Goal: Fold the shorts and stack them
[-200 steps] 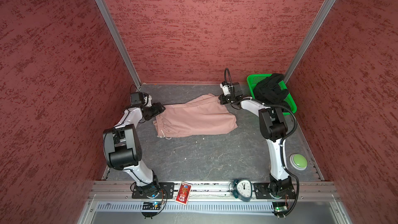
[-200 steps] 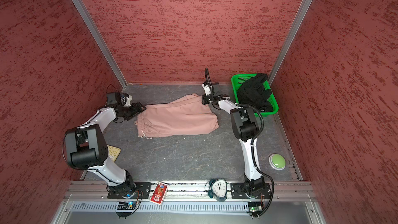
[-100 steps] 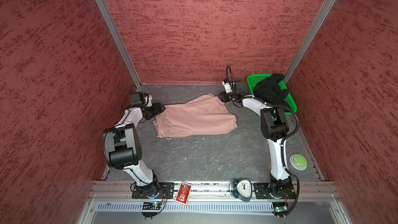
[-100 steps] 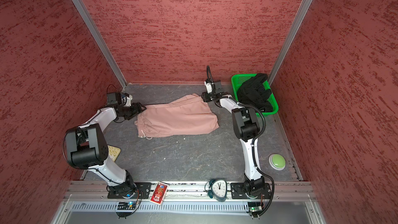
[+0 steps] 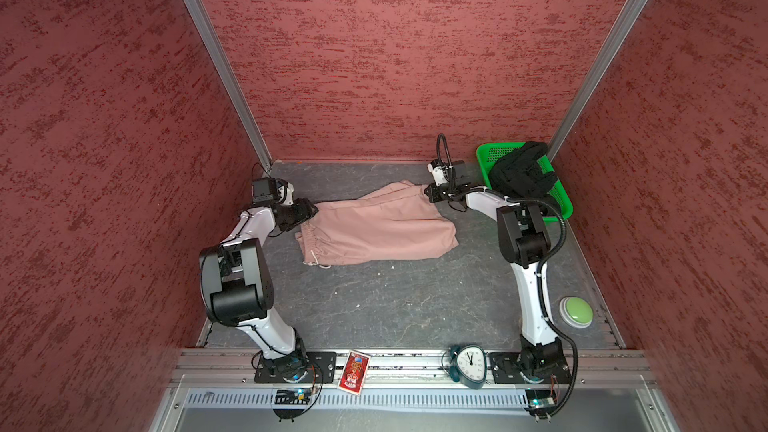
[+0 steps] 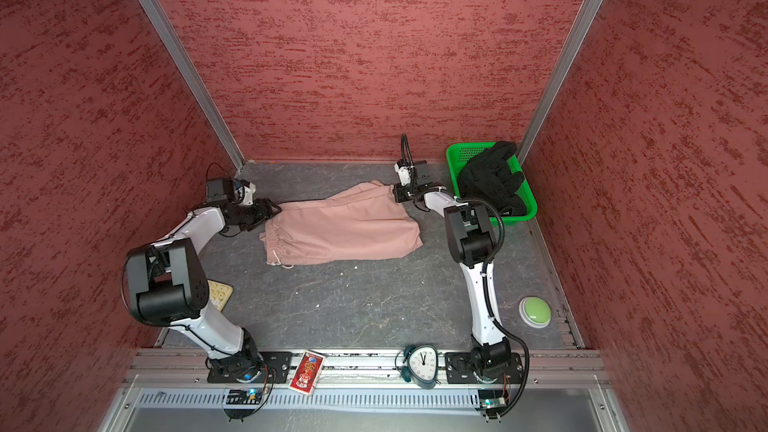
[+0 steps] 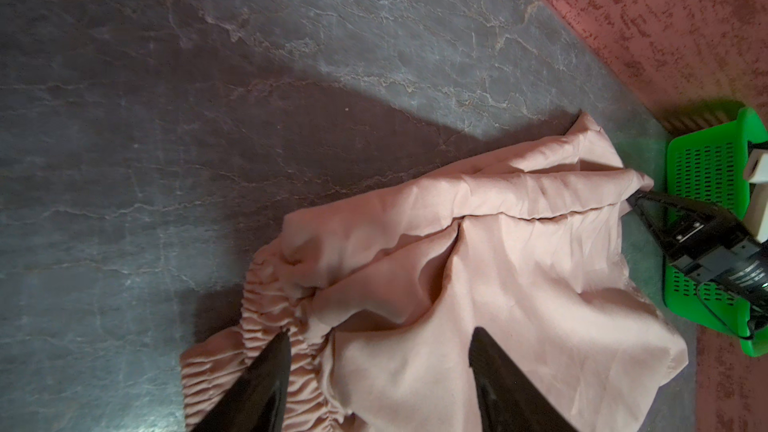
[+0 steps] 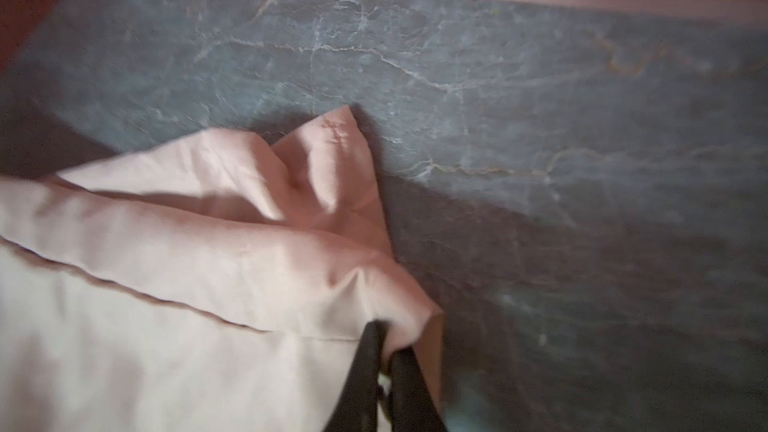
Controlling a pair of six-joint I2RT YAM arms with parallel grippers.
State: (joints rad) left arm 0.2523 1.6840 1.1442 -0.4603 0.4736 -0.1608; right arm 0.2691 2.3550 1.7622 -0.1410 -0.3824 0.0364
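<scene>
Print shows in two places, both on the front rail. The clock (image 5: 469, 361) has numerals ringing its dial. The red packet (image 5: 353, 369) carries a picture and lettering too small to read.

The pink shorts (image 5: 378, 226) lie spread across the back of the bench (image 5: 395, 305), with the gathered waistband toward the left arm and the leg hems toward the right arm. The black shorts (image 5: 521, 172) sit bunched in the green basket (image 5: 488, 153) in the back right corner. They spill over its rim, and how they are folded cannot be told.

The left pincer (image 7: 380, 336) stands open over the waistband end of the pink shorts. One of its fingers (image 7: 274, 367) hovers above the gathers and its mate above the smooth cloth, with nothing pinched between them. In both top views this pincer is only a dark shape at the cloth's edge, and its gap cannot be made out.

The right pincer (image 8: 386, 338) is closed tight on a hem corner of the pink shorts, which draws to a point there. The right wrist view is blurred.

A pale drawstring (image 5: 318, 263) trails from the waistband in both top views; the left wrist view cuts it off. A yellowish embossed piece (image 6: 218, 293) shows in a top view, half hidden behind the left arm. A green button (image 5: 575, 311) sits near the right arm's base.
</scene>
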